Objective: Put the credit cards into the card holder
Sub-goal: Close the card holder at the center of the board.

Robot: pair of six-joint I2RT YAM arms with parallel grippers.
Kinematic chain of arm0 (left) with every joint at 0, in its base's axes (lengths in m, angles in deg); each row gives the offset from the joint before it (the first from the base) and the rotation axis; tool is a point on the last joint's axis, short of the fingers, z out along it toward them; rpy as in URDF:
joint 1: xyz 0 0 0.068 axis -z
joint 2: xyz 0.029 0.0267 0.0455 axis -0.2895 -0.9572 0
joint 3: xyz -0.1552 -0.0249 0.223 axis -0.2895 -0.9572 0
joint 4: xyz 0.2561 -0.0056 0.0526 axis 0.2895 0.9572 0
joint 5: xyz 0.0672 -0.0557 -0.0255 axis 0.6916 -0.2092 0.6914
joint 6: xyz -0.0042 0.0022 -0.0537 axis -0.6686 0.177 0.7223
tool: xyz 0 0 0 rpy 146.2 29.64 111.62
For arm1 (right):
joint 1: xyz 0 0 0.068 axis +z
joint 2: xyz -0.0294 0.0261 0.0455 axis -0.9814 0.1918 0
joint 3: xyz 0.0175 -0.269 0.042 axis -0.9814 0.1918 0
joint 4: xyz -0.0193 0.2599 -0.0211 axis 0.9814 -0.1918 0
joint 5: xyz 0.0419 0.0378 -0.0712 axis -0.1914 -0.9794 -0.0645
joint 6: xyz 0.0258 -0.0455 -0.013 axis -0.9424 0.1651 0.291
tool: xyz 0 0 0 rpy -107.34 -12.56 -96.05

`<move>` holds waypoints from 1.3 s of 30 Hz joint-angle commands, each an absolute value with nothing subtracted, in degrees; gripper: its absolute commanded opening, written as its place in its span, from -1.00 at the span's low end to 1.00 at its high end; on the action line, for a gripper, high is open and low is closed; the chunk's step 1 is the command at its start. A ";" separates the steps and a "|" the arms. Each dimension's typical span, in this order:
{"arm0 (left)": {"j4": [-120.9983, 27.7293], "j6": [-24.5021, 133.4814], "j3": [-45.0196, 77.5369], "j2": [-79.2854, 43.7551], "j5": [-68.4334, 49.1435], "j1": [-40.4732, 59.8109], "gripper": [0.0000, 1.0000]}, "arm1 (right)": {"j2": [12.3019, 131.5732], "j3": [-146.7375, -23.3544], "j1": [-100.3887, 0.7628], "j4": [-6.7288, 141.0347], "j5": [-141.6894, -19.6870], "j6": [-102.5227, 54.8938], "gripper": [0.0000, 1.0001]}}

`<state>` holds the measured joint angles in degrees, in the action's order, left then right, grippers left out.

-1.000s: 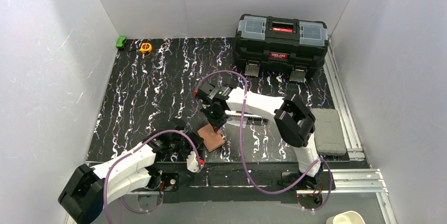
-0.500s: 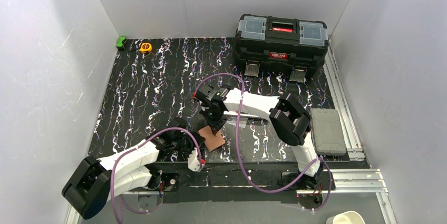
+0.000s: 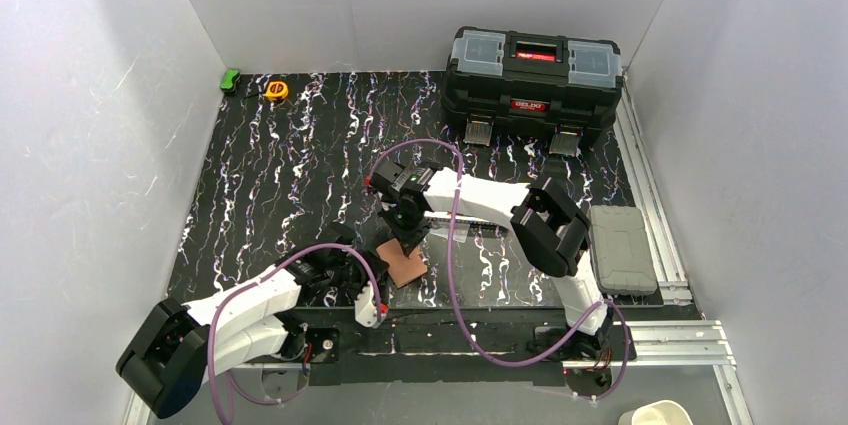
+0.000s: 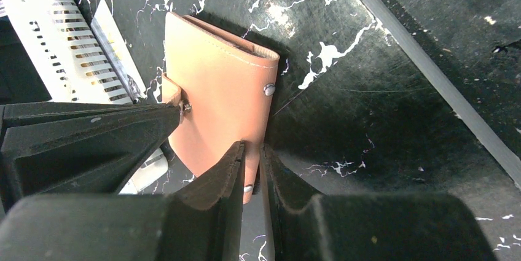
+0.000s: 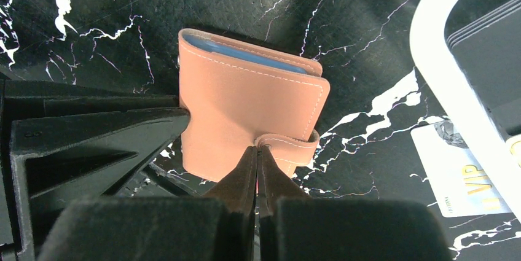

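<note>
Nearby, white basket near card holder, toolbox behind

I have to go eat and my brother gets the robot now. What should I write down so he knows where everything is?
The left gripper is closed on one edge of the card holder, which lies folded on the table.
The right gripper is shut, with its tips at the holder's snap tab. I cannot tell if the tab is snapped.
Done: a light blue card sits inside the holder.
Left: a pale VIP card lies on the table beside the white basket and needs to go in. Other cards are not clearly in view.
</note>
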<state>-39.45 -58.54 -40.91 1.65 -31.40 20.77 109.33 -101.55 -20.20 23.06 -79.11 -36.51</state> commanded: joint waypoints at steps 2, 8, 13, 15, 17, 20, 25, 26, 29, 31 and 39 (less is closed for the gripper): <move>-34.68 -57.59 -39.82 0.63 -34.25 20.65 -0.73 | 111.78 -101.65 -18.90 22.58 -76.48 -35.63 -0.97; -34.60 -56.97 -39.56 0.67 -34.35 20.70 -0.74 | 113.12 -101.63 -17.61 22.47 -75.85 -35.92 -0.97; -34.60 -56.45 -39.65 0.99 -34.43 20.70 -0.75 | 114.53 -102.68 -16.92 22.15 -76.07 -36.07 -0.97; -34.52 -56.36 -39.65 1.09 -34.42 20.70 -0.75 | 115.13 -103.03 -16.74 22.14 -76.27 -36.12 -0.97; -34.44 -56.26 -39.65 1.14 -34.43 20.70 -0.75 | 115.78 -103.38 -16.50 22.22 -76.63 -36.20 -0.97; -34.42 -56.14 -39.57 1.26 -34.37 20.64 -0.75 | 116.88 -103.95 -15.91 21.97 -76.65 -36.55 -0.97; -34.37 -55.82 -39.48 1.37 -34.43 20.68 -0.76 | 118.72 -105.38 -14.62 21.05 -75.05 -36.69 -0.97; -34.42 -55.78 -39.41 1.36 -34.43 20.67 -0.76 | 119.13 -105.59 -14.34 20.81 -74.53 -36.71 -0.97; -34.35 -55.64 -39.32 1.37 -34.42 20.68 -0.76 | 119.80 -105.72 -13.59 20.52 -73.40 -36.84 -0.97; -34.34 -55.65 -39.30 1.48 -34.47 20.67 -0.77 | 120.17 -105.43 -13.42 20.83 -73.39 -37.09 -0.97; -34.07 -55.26 -39.21 1.84 -34.71 20.69 -0.77 | 120.43 -101.76 -13.29 23.77 -71.47 -38.37 -0.97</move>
